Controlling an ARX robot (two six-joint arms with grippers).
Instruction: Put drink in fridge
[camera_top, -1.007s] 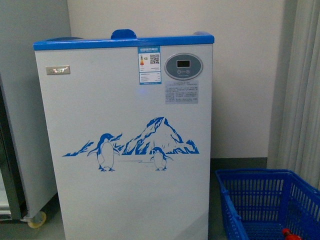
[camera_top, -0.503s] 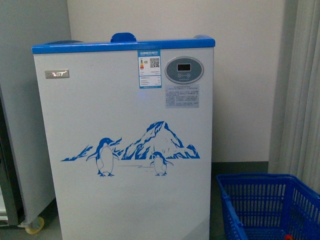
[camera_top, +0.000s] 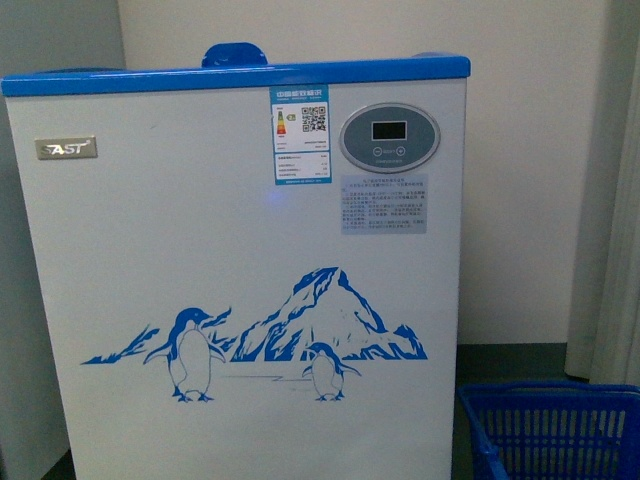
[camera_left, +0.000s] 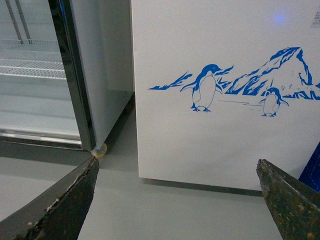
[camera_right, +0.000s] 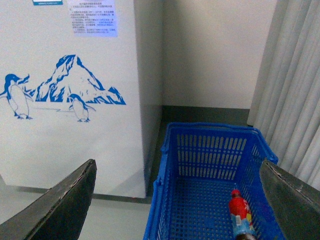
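The fridge (camera_top: 240, 260) is a white chest freezer with a blue rim, a penguin-and-mountain picture and an oval grey display; it fills the front view and shows in the left wrist view (camera_left: 225, 90) and right wrist view (camera_right: 70, 90). The drink (camera_right: 239, 212) lies on its side in the blue basket (camera_right: 172, 165), red cap and red label showing, only in the right wrist view. My right gripper (camera_right: 177, 200) is open, above the basket's near side. My left gripper (camera_left: 177, 200) is open and empty over the grey floor before the fridge. Neither arm shows in the front view.
The blue basket (camera_top: 550, 425) stands on the floor right of the fridge. A tall grey cabinet (camera_left: 75, 75) with a glass door and wire shelves stands left of the fridge. Grey curtains (camera_right: 295, 85) hang at the right. A white wall is behind.
The front view has come closer to the fridge and shifted left. The fridge looms larger, and the basket has slid to the lower right corner; the drink no longer shows there.
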